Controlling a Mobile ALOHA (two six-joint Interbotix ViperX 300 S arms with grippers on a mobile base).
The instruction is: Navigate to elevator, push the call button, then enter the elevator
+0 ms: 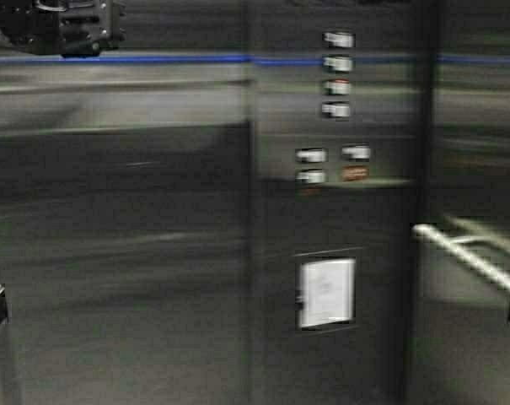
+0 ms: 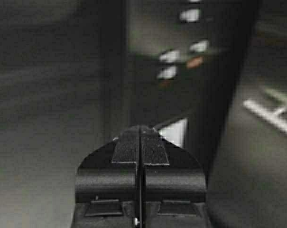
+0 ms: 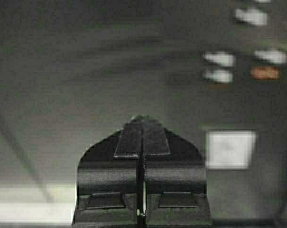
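Eight panel buttons (image 1: 338,40), one handrail (image 1: 465,253).

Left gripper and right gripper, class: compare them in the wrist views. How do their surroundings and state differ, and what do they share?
The left gripper points at the button panel, below the buttons; the right gripper faces a plain steel wall, with the panel off to one side. The handrail shows beyond the left gripper, not the right. Both are shut, hold nothing and touch nothing.

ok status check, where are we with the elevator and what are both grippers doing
Left gripper shut, empty. Right gripper shut, empty. Facing a steel elevator wall and its button panel; handrail at right. No call button in sight; nothing blocking ahead.
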